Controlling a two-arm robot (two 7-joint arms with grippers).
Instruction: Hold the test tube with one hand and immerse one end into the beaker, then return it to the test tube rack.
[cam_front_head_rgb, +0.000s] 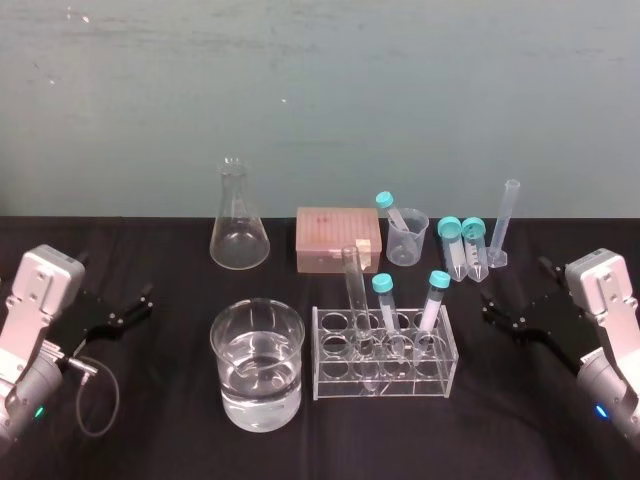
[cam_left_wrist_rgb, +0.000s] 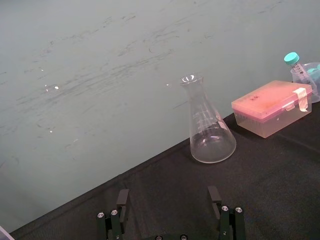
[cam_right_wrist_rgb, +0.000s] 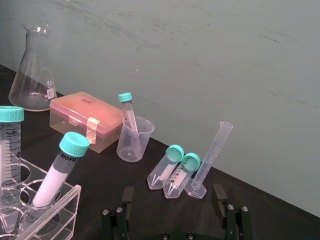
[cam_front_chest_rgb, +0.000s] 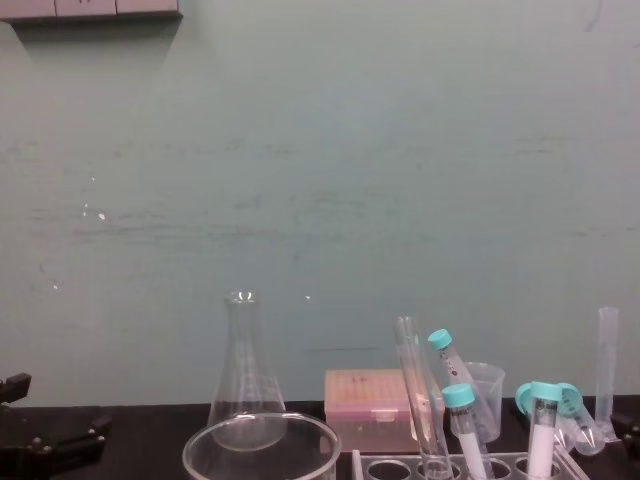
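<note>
Here's the scene: the test tube (cam_front_head_rgb: 352, 282) is sitting in the test tube rack (cam_front_head_rgb: 335, 372), dead centre of the black table (cam_front_head_rgb: 150, 420). It stands toward the rack's left end, tilted, with its flared rim up and leaning to about 11 o'clock. It is clearly taller than the two teal-capped tubes (cam_front_head_rgb: 384, 300) slotted in at its 3 o'clock. Nothing has hold of it.

At the rack's 9 o'clock, just beside it, is the beaker (cam_front_head_rgb: 226, 345), partly filled with clear liquid.

The left gripper (cam_front_head_rgb: 146, 299) is out at 9 o'clock beyond the beaker, well apart from it. Its fingers (cam_left_wrist_rgb: 122, 201) are spread wide with nothing between them. The right gripper (cam_front_head_rgb: 490, 306) sits at the rack's 3 o'clock, near the rack but not touching. Its fingers (cam_right_wrist_rgb: 218, 196) are wide apart too, and empty (a matched pair, these two).

Along the back, the conical flask (cam_front_head_rgb: 239, 228) is at 11 o'clock from the rack and the pink lidded box (cam_front_head_rgb: 335, 240) at 12. At 1 is the small plastic cup (cam_front_head_rgb: 408, 240) with a lone capped tube (cam_front_head_rgb: 390, 208) leaning in it. Then come a pair of capped tubes (cam_front_head_rgb: 462, 245) and the graduated cylinder (cam_front_head_rgb: 508, 222), out toward 2 o'clock.
</note>
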